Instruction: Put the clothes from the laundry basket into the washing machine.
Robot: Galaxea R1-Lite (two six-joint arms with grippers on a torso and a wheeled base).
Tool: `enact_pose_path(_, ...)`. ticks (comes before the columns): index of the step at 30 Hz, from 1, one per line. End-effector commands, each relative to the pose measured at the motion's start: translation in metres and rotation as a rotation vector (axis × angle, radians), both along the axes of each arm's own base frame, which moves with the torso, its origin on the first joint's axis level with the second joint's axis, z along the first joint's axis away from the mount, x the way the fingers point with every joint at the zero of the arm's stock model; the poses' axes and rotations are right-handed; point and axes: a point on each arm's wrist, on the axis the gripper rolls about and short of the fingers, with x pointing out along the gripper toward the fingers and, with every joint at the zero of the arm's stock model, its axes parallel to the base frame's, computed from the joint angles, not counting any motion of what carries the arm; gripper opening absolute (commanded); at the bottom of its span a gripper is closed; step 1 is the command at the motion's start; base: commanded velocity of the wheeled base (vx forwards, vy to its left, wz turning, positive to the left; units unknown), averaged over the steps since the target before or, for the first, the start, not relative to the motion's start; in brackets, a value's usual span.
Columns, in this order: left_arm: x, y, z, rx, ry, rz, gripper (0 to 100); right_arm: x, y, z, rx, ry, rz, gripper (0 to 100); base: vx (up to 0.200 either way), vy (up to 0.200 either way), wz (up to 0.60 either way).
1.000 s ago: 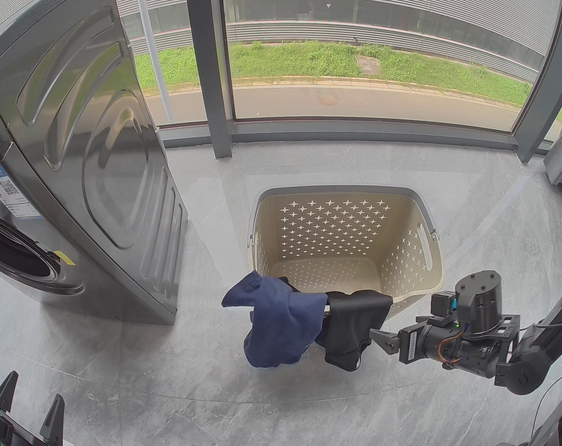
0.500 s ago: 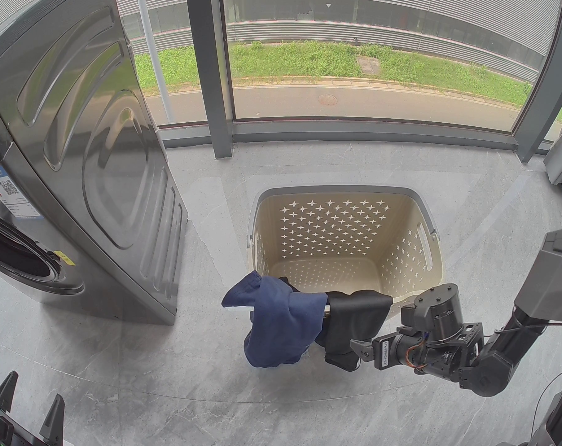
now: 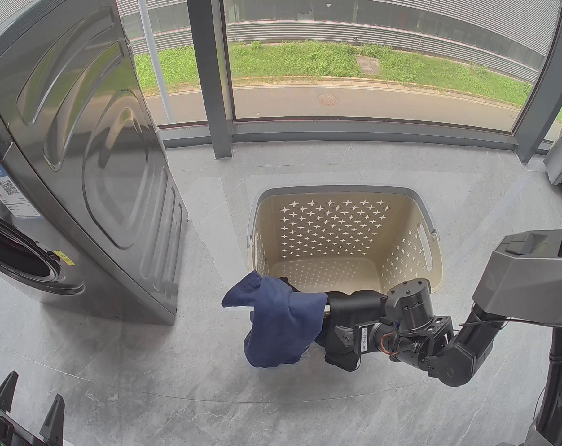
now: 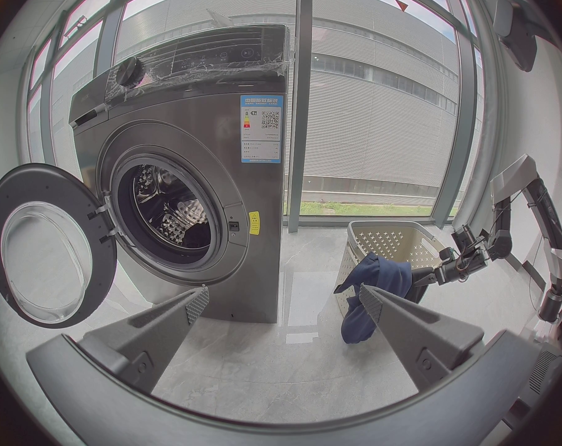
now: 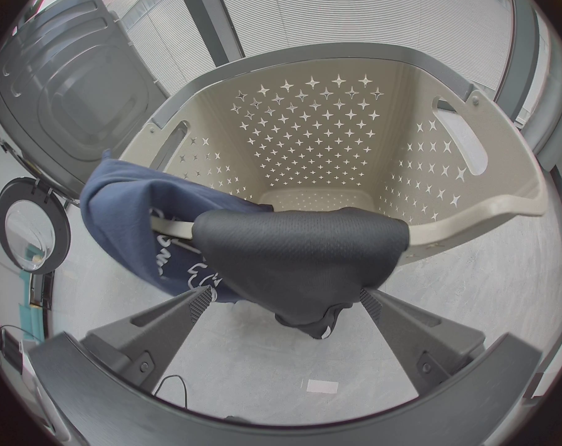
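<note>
Right gripper (image 5: pixel 281 297), jaws spread wide, sits at the black garment (image 3: pixel 352 308) draped over the laundry basket (image 3: pixel 420 261) rim at 6 o'clock, with the blue garment (image 3: pixel 281 323) at 7. Best to bite deep into the fold, then lift clear before swinging to the washing machine (image 4: pixel 188 212).

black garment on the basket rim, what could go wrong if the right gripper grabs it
The black garment overlaps the blue garment, so lifting it may drag the blue one onto the floor. The open right gripper straddles cloth draped over the laundry basket rim; closing there could pinch the rim too and tug the basket.
</note>
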Motion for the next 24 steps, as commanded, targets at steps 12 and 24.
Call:
enact_pose_path(12, 0.000, 0.000, -0.005, -0.003, 0.005, 0.000, 100, 0.024, 0.001, -0.017, 0.013, -0.029, -0.033, 100, 0.000, 0.000, 0.00)
enact_pose_path(24, 0.000, 0.000, -0.005, -0.005, 0.003, 0.000, 100, 0.020, 0.002, -0.016, 0.016, -0.022, -0.030, 0, 0.000, 0.000, 0.00)
